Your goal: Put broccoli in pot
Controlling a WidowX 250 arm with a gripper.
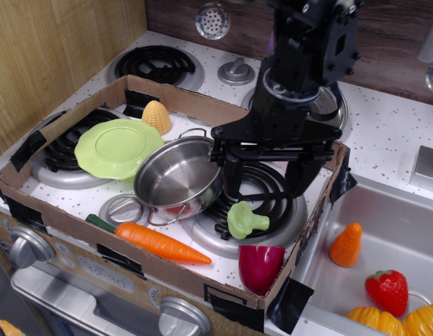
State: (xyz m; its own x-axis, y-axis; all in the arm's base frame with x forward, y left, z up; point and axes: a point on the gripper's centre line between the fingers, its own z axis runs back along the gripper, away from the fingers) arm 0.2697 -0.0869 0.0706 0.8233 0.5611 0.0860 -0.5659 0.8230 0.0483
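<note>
The pale-green broccoli lies on the front right burner inside the cardboard tray. The shiny steel pot stands tilted just left of it, empty, with wire loop handles. My black gripper hangs open just above and behind the broccoli, one finger near the pot's right rim, the other finger to the right. Nothing is held.
A cardboard tray wall rings the stove top. Inside lie a light-green plate, corn, a carrot, a stove knob and a dark red cup. The sink at right holds toy foods.
</note>
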